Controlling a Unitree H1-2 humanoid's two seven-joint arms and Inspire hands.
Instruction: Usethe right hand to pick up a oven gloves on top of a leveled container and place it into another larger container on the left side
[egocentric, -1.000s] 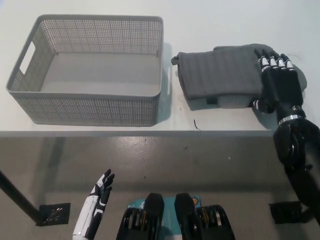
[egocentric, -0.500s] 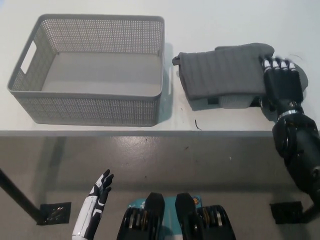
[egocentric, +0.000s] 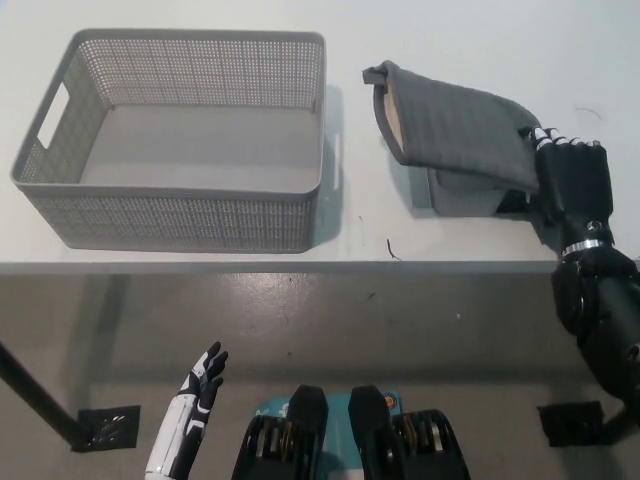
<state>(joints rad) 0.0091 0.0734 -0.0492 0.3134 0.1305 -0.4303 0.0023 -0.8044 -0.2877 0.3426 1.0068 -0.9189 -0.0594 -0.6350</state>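
Glove (egocentric: 455, 125) is up: a second ago it lay flat across the small container (egocentric: 462, 192). Now my right hand (egocentric: 572, 185) is clenched on its right end and the cuff has swung up and slightly right, showing the pale lining at the opening. It's clear of the container except near my grip, so the pick looks done; the carry left to the basket (egocentric: 170, 215) is next. Glove is soft quilted grey fabric and droops. Basket is rigid perforated grey plastic, rectangular, with handle slot. Left hand (egocentric: 195, 405) rests low, fingers apart, holding nothing.
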